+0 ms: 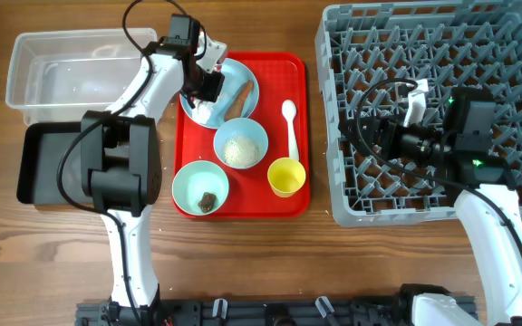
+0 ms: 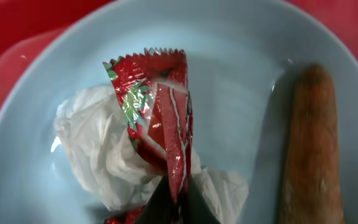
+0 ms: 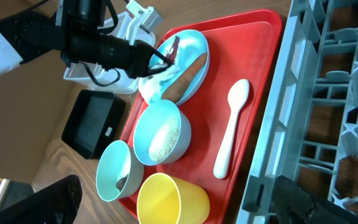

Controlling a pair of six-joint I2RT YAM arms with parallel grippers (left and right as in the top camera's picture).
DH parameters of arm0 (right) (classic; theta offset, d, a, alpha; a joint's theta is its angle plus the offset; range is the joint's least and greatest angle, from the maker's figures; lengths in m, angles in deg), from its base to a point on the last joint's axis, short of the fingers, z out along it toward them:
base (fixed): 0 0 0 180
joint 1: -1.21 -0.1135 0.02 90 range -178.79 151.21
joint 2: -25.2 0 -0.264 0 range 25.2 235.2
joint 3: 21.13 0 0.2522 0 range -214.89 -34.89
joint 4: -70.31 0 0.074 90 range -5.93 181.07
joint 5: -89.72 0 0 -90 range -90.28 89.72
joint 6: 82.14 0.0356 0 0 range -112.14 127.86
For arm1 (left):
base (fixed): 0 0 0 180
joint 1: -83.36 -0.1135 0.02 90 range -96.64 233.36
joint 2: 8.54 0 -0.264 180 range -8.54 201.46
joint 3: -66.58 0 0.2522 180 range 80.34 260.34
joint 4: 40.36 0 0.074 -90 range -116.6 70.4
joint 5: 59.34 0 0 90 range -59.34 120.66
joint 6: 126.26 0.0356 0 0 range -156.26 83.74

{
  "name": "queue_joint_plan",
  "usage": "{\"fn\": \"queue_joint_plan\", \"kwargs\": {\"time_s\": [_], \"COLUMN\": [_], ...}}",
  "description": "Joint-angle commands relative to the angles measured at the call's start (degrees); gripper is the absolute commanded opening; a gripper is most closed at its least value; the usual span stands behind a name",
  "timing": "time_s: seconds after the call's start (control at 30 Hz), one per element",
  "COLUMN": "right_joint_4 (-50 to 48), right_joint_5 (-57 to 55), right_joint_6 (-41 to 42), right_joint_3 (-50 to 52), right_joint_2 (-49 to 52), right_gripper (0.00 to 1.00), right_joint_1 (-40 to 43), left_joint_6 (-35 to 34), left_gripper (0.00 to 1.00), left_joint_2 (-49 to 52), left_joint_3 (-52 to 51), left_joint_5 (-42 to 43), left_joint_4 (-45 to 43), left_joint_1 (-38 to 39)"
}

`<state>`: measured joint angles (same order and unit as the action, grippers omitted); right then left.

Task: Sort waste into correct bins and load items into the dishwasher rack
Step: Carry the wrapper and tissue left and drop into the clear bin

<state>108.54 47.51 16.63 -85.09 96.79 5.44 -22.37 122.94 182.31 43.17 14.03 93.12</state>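
Note:
The pale blue plate (image 1: 243, 80) sits at the back of the flat red tray. It holds the red-and-white wrapper (image 2: 160, 118) with white tissue (image 2: 95, 146) and the orange-brown carrot-like piece (image 2: 312, 143). My left gripper (image 1: 208, 89) is over the plate, and its fingers (image 2: 176, 205) are shut on the wrapper's lower end. A bowl with rice grains (image 1: 241, 148), a bowl with a small brown lump (image 1: 200, 187), the yellow cup (image 1: 286, 177) and the white spoon (image 1: 289, 127) stand on the tray. My right gripper (image 1: 390, 138) hangs open and empty over the grey dishwasher rack (image 1: 442, 54).
The clear tub (image 1: 62, 68) is at the back left, with the black tray (image 1: 48, 163) just in front of it. The red tray (image 1: 284, 72) lies between the bins and the rack. My left arm's base (image 1: 179, 311) stands at the front edge of the table, well in front of the black tray.

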Motion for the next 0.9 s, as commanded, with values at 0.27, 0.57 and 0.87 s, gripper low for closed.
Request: {"fn": "queue_joint_plan", "kwargs": {"time_s": [0.27, 0.57, 0.87], "right_joint_4": [0.0, -0.1, 0.0], "right_joint_5": [1.2, 0.1, 0.1], "right_joint_6": [0.4, 0.4, 0.4], "right_joint_3": [-1.1, -1.1, -1.1], "right_joint_2": [0.5, 0.5, 0.5], "right_gripper": [1.00, 1.00, 0.99], "right_joint_1": [-0.2, -0.2, -0.2], "left_joint_6": [-22.3, -31.1, -30.8], "left_gripper": [0.04, 0.04, 1.00], "left_joint_2": [-16.1, -11.1, -8.6], "left_joint_3": [11.5, 10.4, 12.3], "left_joint_5": [-5.6, -15.8, -10.8], "left_joint_4": [3.4, 3.9, 1.1], "left_joint_1": [-6.3, -19.4, -21.1]}}
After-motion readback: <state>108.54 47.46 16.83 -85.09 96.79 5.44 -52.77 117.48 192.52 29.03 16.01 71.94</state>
